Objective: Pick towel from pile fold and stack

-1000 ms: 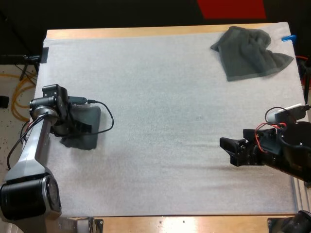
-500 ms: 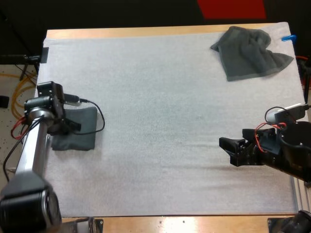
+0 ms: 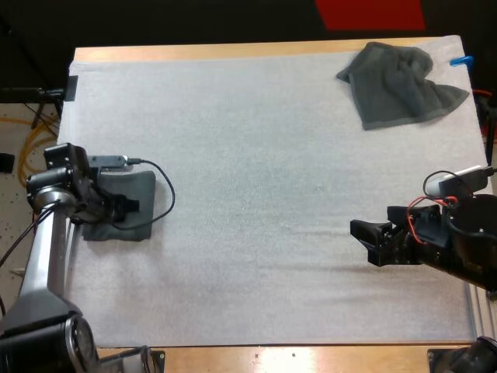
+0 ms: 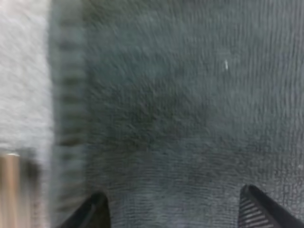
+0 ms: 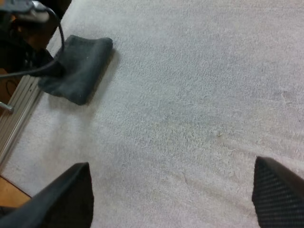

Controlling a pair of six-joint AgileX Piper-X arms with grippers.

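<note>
Fingers (image 4: 95, 211) of left gripper (image 3: 128, 207) spread low over folded towel (image 3: 138, 186) at left mat edge, clasping nothing. Right gripper (image 3: 363, 233) slanting down above bare mat (image 3: 256, 155), pointing left, fingers (image 5: 66, 194) wide apart, empty. Crumpled towel (image 3: 400, 85) at far right corner.

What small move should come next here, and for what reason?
Probably lift the left gripper straight up off the folded towel: its fingers stand apart, gripping nothing, and the towel lies flat at the edge of the mat. The crumpled towel waits at the far corner, and the right gripper hangs open over bare mat.
</note>
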